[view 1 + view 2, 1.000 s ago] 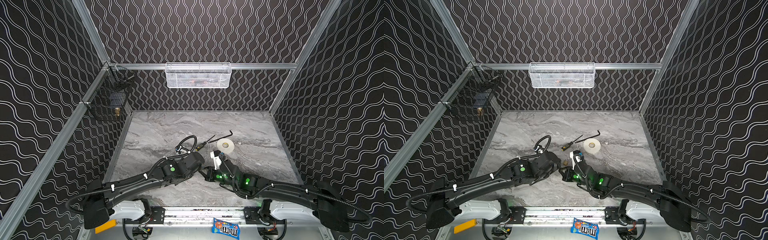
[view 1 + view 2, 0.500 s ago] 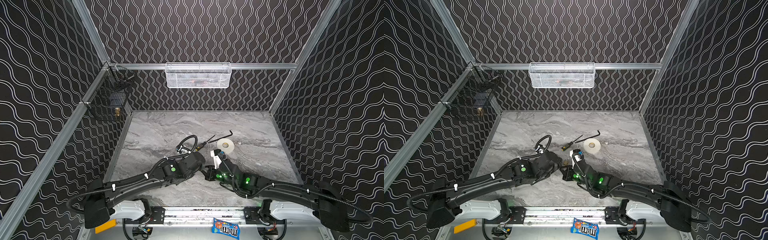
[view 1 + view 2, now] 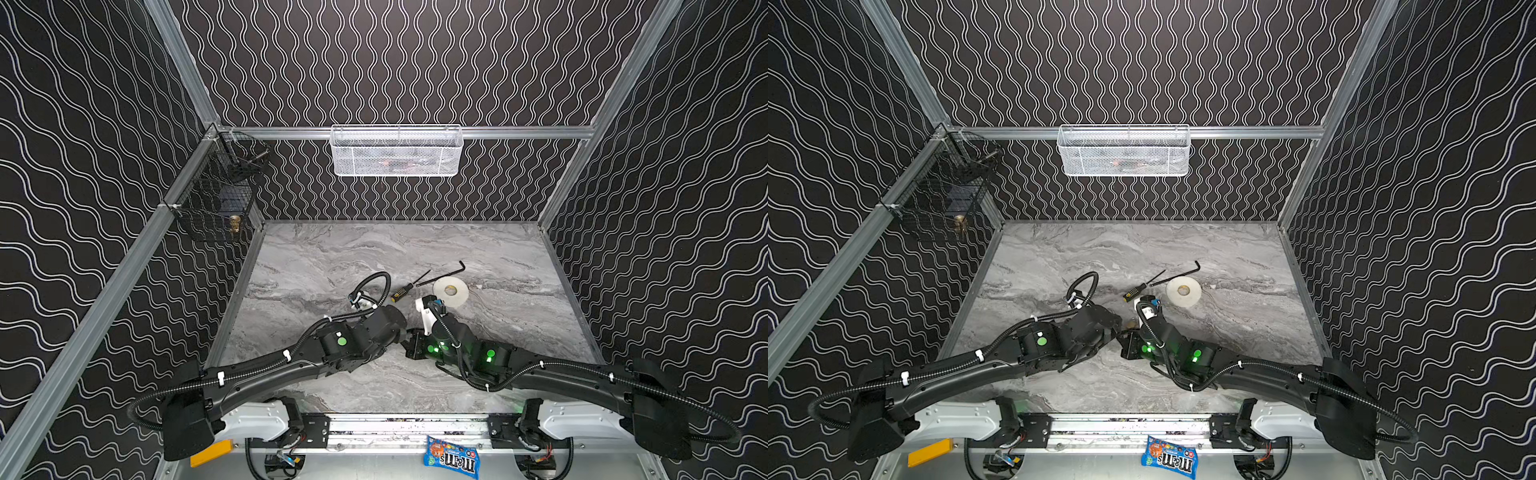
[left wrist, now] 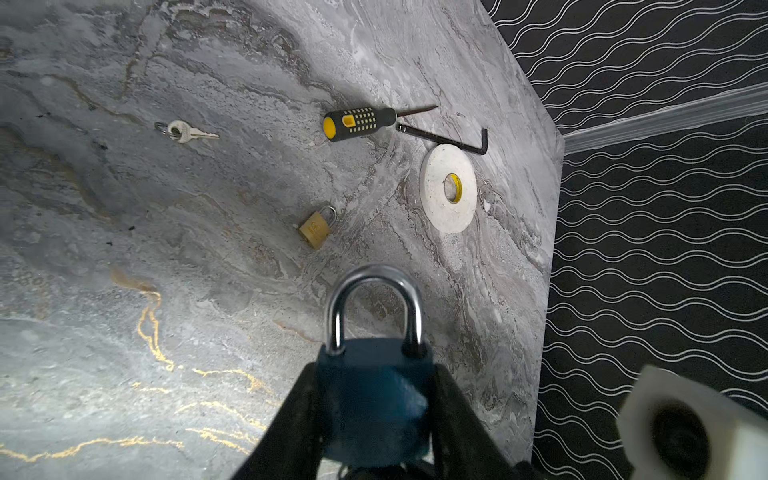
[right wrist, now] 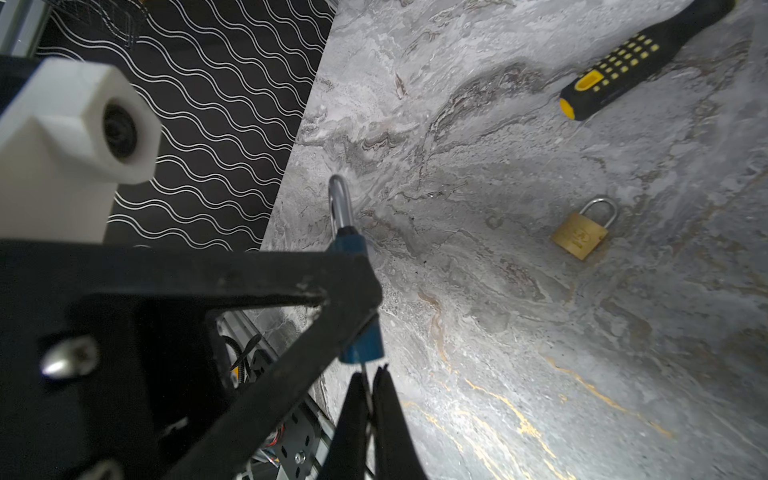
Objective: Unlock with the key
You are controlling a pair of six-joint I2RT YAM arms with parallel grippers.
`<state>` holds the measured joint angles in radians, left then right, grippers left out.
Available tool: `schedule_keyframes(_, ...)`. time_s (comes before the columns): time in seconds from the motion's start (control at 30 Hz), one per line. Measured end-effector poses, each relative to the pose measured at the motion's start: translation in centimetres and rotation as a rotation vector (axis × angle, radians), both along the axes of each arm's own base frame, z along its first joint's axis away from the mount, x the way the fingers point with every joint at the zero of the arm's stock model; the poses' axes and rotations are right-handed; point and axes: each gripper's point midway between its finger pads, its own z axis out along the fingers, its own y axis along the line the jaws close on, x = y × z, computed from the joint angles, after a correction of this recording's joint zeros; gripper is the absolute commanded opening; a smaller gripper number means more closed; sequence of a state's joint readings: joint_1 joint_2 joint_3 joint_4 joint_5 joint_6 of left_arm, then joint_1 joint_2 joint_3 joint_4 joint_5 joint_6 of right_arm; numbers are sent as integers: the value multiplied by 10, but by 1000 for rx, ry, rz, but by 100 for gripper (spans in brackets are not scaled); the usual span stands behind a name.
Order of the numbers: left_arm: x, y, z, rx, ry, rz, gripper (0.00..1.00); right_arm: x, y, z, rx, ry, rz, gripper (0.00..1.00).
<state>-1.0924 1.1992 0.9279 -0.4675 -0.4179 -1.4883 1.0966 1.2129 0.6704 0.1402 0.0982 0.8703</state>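
Observation:
My left gripper [image 4: 374, 374] is shut on the body of a blue padlock [image 4: 374, 399], whose silver shackle [image 4: 374, 291] points away from the wrist. In the right wrist view the same padlock [image 5: 361, 351] shows edge-on behind the left finger. My right gripper [image 5: 369, 376] is shut on the key [image 5: 364, 370], a thin metal sliver running from between its fingertips up to the padlock's underside. Most of the key is hidden by the fingers. In both top views the two grippers meet low over the middle of the table [image 3: 316, 257].
A small brass padlock [image 4: 316, 228] lies on the marble. Beyond it are a black-and-yellow screwdriver [image 4: 357, 122], a black hex key [image 4: 444, 139] and a white tape roll [image 4: 448, 187]. A second silvery key [image 4: 187, 132] on a ring lies apart. A white basket [image 3: 397, 151] hangs on the back wall, a black one [image 3: 216, 199] on the left.

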Motion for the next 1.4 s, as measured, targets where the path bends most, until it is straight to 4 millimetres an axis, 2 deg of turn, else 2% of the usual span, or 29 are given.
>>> schedule_keyframes(0.27,3,5,6,-8,-8,17,0,-1,1,11,23,-39,26,20)
schedule_keyframes(0.43,6,13,6,8,-10,36,0,-5,-3,19,54,-63,43,26)
schedule_keyframes(0.53,6,16,5,5,-15,41,0,-9,-7,18,63,-62,50,26)
schedule_keyframes(0.83,5,18,1,11,-11,44,0,-11,3,20,139,-1,52,20)
schedule_keyframes(1.1,8,14,11,-2,-25,45,0,-7,3,13,136,31,17,18)
schedule_keyframes(1.4,9,12,15,5,-36,30,0,-5,4,10,138,36,7,7)
